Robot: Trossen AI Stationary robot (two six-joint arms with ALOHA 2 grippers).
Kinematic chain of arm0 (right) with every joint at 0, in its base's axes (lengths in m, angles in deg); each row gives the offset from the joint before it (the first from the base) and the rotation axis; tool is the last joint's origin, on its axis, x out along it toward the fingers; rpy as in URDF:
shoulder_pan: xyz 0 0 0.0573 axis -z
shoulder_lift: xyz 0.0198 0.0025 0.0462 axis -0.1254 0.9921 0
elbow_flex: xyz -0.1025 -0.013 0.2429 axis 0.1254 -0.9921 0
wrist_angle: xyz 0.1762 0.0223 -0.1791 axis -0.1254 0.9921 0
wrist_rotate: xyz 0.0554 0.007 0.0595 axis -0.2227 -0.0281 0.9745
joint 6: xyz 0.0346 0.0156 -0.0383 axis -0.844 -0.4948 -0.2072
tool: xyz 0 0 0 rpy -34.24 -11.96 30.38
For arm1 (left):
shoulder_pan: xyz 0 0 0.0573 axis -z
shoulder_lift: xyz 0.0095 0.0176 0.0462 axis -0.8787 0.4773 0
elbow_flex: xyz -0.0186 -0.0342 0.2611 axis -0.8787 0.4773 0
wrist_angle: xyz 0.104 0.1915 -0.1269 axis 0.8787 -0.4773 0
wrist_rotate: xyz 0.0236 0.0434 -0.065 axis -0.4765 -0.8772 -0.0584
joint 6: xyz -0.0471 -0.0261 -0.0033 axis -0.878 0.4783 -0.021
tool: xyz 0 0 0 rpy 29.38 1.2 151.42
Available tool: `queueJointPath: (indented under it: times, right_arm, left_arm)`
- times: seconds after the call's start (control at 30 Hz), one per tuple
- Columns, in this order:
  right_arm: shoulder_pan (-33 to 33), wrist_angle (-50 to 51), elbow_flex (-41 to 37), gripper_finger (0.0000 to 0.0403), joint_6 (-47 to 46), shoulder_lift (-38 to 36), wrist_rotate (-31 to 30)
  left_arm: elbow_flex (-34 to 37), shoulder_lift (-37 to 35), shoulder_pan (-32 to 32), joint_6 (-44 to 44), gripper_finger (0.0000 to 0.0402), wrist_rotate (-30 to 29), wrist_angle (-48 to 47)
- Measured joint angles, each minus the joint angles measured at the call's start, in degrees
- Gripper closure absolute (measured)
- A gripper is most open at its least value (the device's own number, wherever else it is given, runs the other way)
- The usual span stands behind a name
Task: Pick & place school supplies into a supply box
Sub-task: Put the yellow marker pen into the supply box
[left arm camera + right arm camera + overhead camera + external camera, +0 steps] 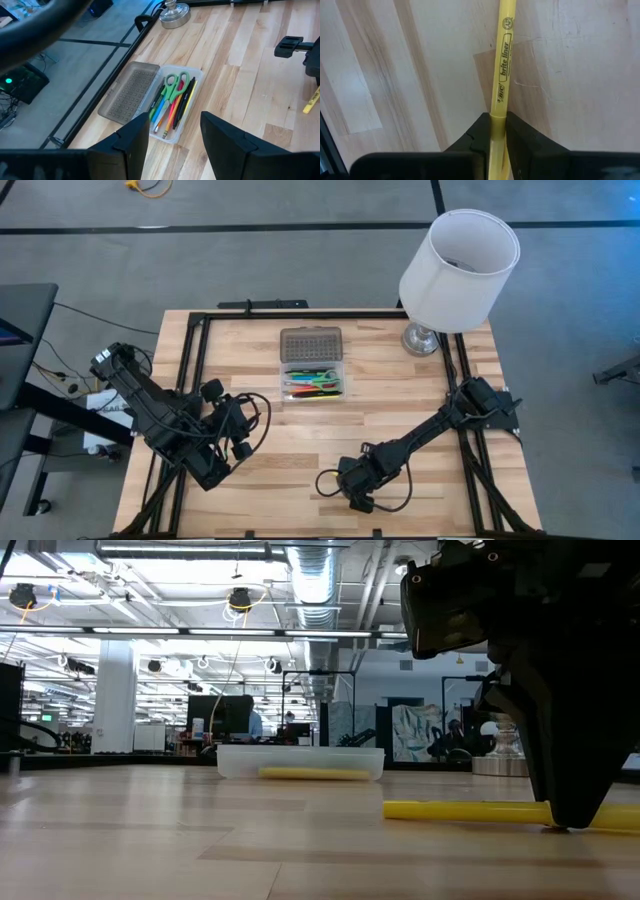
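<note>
Your right gripper (498,131) is down at the tabletop with its two dark fingers (475,135) closed almost fully together, pinching one end of a yellow Bic Brite Liner highlighter (502,60). The barrel runs straight out ahead of the fingertips, its printed label facing up, and it lies flat against the wooden table (395,75). In the low view you can see the highlighter (465,810) resting level on the wood, with the gripper (570,815) standing over its end and touching down at the surface. From above, this gripper (357,485) sits near the table's front edge, and the highlighter itself is hidden beneath it.

The supply box (313,378) lies well away from your right gripper, farther back on the table and off to its left. Its clear base holds green-handled scissors (175,86) and several pens and pencils (170,112) lying side by side. Its grey dotted lid (127,92) is off the base and rests touching one long side of it.

Your left gripper (172,135) hangs above the table with its fingers (132,140) partly open and nothing between them; the box lies just ahead of them. In the overhead view this gripper (232,430) is to the box's front left. A white-shaded lamp (455,270) stands at the far right corner.
</note>
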Motion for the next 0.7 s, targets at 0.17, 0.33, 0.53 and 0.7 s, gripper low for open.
queueJointPath:
  times: [0.17,0.33,0.53,0.7]
  right_arm:
    - [0.0,0.07,0.02,0.0374,0.02,-0.04,-0.02]
    - [0.02,0.48,0.04,0.0373,0.02,-0.06,-0.04]
    - [0.14,2.23,0.11,0.0377,0.09,-1.15,-0.44]
    - [0.86,4.88,0.11,0.0377,0.09,-4.12,-3.77]
  left_arm:
    - [0.0,0.0,-0.01,-0.02,0.0228,-0.07,0.0]
    - [0.0,0.0,0.01,-0.13,0.0228,-0.11,-0.02]
    - [0.0,0.0,0.01,-0.27,0.0228,-0.16,-0.04]
    - [0.0,0.0,0.01,-0.34,0.0228,-0.31,-0.04]
